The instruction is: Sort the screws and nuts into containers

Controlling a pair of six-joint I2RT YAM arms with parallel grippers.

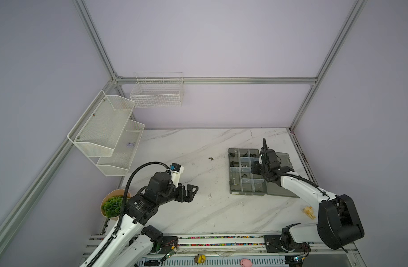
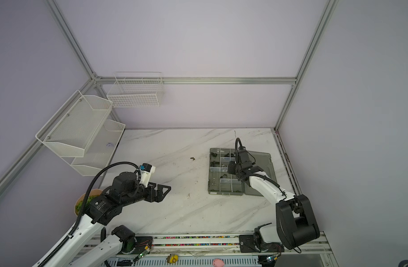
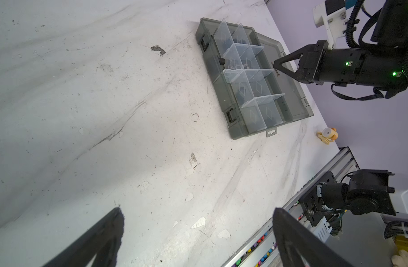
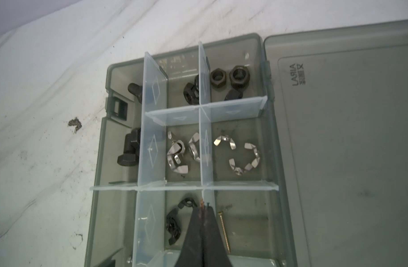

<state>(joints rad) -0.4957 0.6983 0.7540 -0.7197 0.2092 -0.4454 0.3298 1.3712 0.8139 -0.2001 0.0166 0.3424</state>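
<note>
1. Screw, thin, brass-coloured [image 4: 201, 206]: pinched between the closed jaws of the right gripper [image 3: 275, 68] and hanging clear above the organizer box [image 1: 247, 193]. Only a sliver shows past the tips.
2. Position: the tips sit almost directly over a clear divider [image 4: 207, 161]. On one side of it lie black wing nuts [image 4: 174, 223]; on the other, a loose brass screw [image 4: 224, 231].
3. Other stock in the box: black hex bolts [image 4: 128, 148], black hex nuts [image 4: 218, 77] and silver wing nuts [image 4: 177, 154], each kind kept apart from the others.
4. Lid [image 4: 348, 138]: open, lying flat beside the box.
5. Left gripper [image 1: 192, 193]: jaws apart, empty, hovering over the table [image 1: 187, 150], well apart from the box.
6. Dark speck [image 1: 210, 158]: on the table near the box; too small to tell whether it is a nut or a stain.
7. Risk, wrong compartment: released from here, the held screw could strike the divider's edge and tip in among the wing nuts. The cause would be tips centred on the divider rather than on the screw side.
8. Risk, bounce: dropped from this height, so light a screw may skip over a wall or out onto the lid.
9. Risk, collision: a straight descent could ram the tips into the divider and jolt the box, mixing what is sorted.
10. Risk, slip: the hold is on a very thin shank, so the screw may twist or cling to one jaw on opening.
</note>
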